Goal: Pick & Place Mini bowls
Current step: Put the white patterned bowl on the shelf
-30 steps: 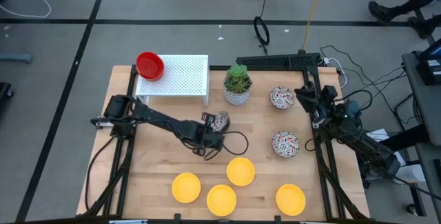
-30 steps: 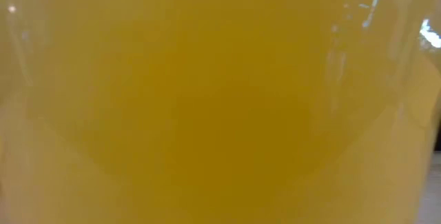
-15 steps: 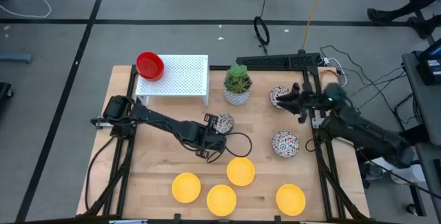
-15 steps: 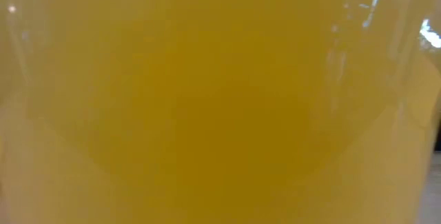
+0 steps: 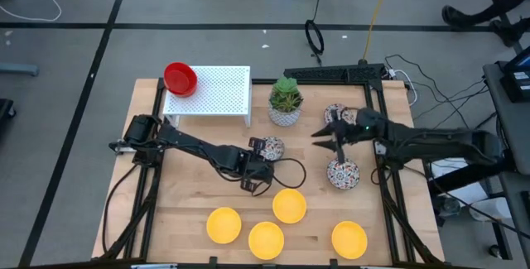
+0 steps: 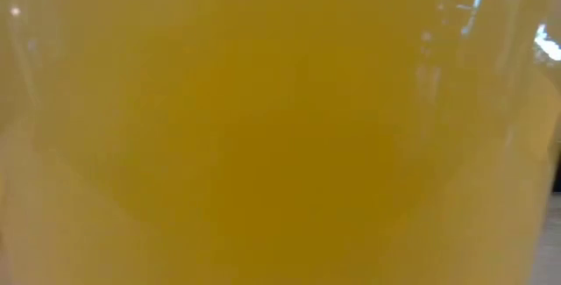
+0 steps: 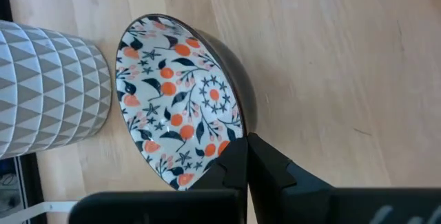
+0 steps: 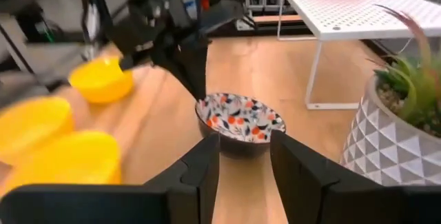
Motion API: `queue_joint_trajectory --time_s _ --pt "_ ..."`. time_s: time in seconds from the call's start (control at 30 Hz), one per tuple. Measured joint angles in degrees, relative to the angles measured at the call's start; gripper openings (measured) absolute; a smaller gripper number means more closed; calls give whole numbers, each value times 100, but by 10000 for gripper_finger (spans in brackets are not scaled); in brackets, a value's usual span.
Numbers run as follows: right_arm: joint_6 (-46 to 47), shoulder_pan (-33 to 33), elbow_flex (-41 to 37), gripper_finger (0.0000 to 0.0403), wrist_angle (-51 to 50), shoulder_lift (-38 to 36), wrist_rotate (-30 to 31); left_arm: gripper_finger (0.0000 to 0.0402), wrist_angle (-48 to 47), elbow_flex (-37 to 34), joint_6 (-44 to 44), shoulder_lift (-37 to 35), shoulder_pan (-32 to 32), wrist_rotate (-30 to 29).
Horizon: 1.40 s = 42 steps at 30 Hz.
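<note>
My left gripper [image 5: 263, 156] is shut on a white floral mini bowl [image 5: 270, 146] at the table's middle, near the plant pot. My right gripper [image 5: 323, 133] is open and hangs right of that bowl, pointing at it; its fingers are still some way from the bowl [image 8: 240, 122]. Two more floral bowls [image 5: 342, 172] [image 5: 334, 114] rest on the table's right. Several yellow bowls [image 5: 289, 205] [image 5: 224, 224] [image 5: 349, 238] sit along the near edge. A red bowl [image 5: 180, 79] stands on the white rack. One yellow bowl [image 6: 280, 127] fills the low view. My left gripper pinches the floral bowl's rim [image 7: 222, 148] on its near-left side, one finger [image 7: 231, 169] inside the bowl and one finger [image 7: 269, 165] outside. The fingers slant down onto it from above [image 8: 189, 65]. The bowl is held tilted; whether its foot is on the table, I cannot tell.
A white-and-grey pot with a green plant [image 5: 286, 102] stands just beyond the held bowl. The white perforated rack [image 5: 211, 93] takes the far left. Bare wood [image 5: 190, 182] lies on the near left. A cable [image 5: 286, 170] loops by my left gripper.
My right arm has swung from the table's right edge out over the table toward its left, passing the far floral bowl, and now points at the bowl in my left gripper.
</note>
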Motion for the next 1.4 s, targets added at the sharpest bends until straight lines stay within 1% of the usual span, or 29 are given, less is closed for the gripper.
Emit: queue_joint_trajectory --time_s 0.17,0.33,0.57,0.7,0.83,0.97,1.1,1.27,1.4 --pt "-458 669 15 116 102 420 777 5 91 0 25 0 0 11" --pt "-563 1239 301 116 71 902 1394 7 151 0 25 0 0 13" --pt "-947 1735 857 116 -474 1700 2127 6 405 0 25 0 0 15" --pt "-922 1802 1004 116 -466 2110 2138 10 408 0 25 0 0 15" --pt "-902 1808 1060 116 -417 2536 2129 3 416 0 6 0 0 33" --pt "-819 1808 1063 116 106 3015 2113 10 465 0 5 0 0 203" --pt "-794 1808 1066 116 670 3433 2101 3 600 0 3 0 -2 297" --pt "-943 1844 1376 116 560 3841 2103 12 663 0 48 0 -2 301" --pt "-1258 1969 1681 116 494 4149 2101 4 667 0 44 0 -2 301"
